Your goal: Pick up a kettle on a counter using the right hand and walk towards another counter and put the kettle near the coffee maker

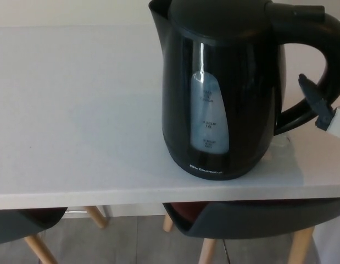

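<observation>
While the black electric kettle (222,88) stands upright on the white tabletop (76,110), close to the near edge and toward the right, the robot's right hand (315,102) shows only as a sliver at the right border. A dark pointed finger tip pokes in from that side, with a pale bit of the arm behind it, and it sits within the open loop of the kettle's handle (318,60), just beside the lower curve of the handle. Whether it actually touches the handle I cannot tell, and so little of the hand shows that I cannot tell if the fingers are spread or curled either.

On the kettle's body, facing the near side, is a tall translucent water-level window (209,113) with faint markings (too small to read), and small white lettering runs along the base below it. The lid is on, and the spout points up and to the left at the top of the view.

Under the near edge of the tabletop, two dark chairs with light wooden legs are tucked in: one chair seat (252,220) below the kettle, and another chair (21,225) at the far left corner. Grey floor (131,242) shows between them. The left hand is nowhere in the view.
</observation>
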